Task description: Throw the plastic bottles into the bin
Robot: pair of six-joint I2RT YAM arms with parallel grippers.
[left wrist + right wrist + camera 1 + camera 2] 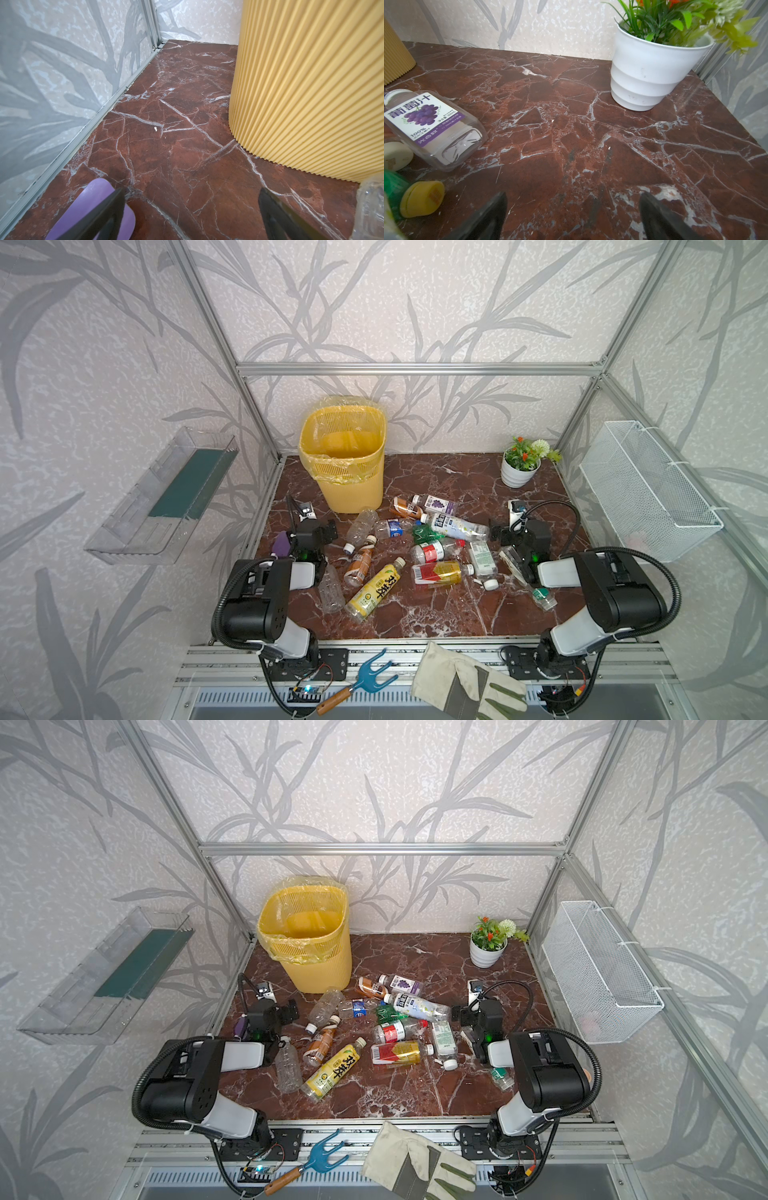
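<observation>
The tall yellow bin (343,456) (305,936) stands at the back left of the marble table, and its ribbed wall (311,83) fills one side of the left wrist view. Several plastic bottles lie scattered mid-table, among them a yellow-label one (374,587), a red-and-yellow one (436,572) and a grape-label one (436,502) (431,124). My left gripper (313,531) (192,191) hangs open and empty left of the pile, near the bin's foot. My right gripper (515,531) (573,195) is open and empty to the right of the pile.
A purple spatula (281,543) (91,209) lies by the left gripper. A white plant pot (519,466) (650,72) stands back right. On the side walls hang a wire basket (648,497) and a clear tray (162,497). A glove (465,684) and a blue rake (365,676) lie on the front rail.
</observation>
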